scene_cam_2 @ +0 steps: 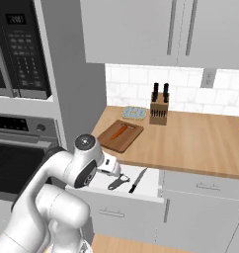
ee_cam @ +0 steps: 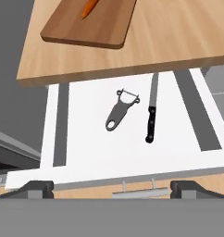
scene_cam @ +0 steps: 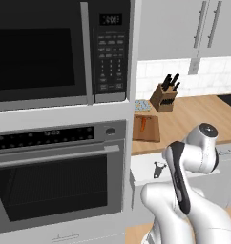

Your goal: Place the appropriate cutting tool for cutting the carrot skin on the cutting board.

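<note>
The cutting tool, a small dark grey peeler (ee_cam: 120, 110) with a forked head, lies flat in the open white drawer (ee_cam: 86, 152), just left of a black-handled knife (ee_cam: 152, 113). My gripper (ee_cam: 114, 189) hovers above the drawer's front, open, with its fingertips (ee_cam: 36, 189) wide apart and nothing between them. The peeler (scene_cam_2: 118, 183) also lies just beyond my hand in the right base view. The brown wooden cutting board (ee_cam: 97, 28) rests on the counter behind the drawer, and the orange carrot (ee_cam: 90, 8) lies on it. Board (scene_cam: 147, 129) and carrot (scene_cam: 143, 123) sit by the oven column.
A slanted knife block (scene_cam_2: 159, 106) and a small blue tray (scene_cam_2: 134, 113) stand at the back of the wooden counter (scene_cam_2: 190, 138). A built-in oven (scene_cam: 60, 176) and microwave (scene_cam: 50, 52) fill the tall column on the left. The counter's edge overhangs the drawer's rear.
</note>
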Robot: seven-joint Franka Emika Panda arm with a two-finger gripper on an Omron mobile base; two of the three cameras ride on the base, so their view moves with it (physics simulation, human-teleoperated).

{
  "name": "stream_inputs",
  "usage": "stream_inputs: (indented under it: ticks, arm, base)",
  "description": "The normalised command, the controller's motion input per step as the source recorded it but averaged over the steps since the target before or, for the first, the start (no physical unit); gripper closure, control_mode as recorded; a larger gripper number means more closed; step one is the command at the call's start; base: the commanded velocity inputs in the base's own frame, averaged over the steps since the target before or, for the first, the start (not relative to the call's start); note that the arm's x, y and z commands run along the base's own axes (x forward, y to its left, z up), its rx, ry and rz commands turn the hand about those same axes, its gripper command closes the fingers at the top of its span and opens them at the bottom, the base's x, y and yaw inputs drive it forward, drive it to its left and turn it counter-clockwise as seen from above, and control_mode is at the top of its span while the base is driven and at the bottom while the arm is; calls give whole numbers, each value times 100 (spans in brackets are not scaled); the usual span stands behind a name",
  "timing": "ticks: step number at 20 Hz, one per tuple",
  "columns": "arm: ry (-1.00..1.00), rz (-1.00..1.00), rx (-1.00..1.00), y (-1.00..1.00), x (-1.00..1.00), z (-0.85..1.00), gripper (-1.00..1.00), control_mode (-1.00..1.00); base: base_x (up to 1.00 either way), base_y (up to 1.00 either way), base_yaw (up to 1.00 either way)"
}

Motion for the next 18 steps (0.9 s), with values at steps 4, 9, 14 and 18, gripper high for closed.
stream_inputs:
  ticks: [4,9,14,18]
  arm:
    - [-3,0,0,0,0,-41,-100,-100]
    - [-7,0,0,4,0,-42,-100,-100]
    - [-10,0,0,18,0,-45,-100,-100]
    - [-5,-1,0,34,0,-41,-100,-100]
  base:
    - [0,0,0]
    - [0,0,0]
    - [0,0,0]
    - [0,0,0]
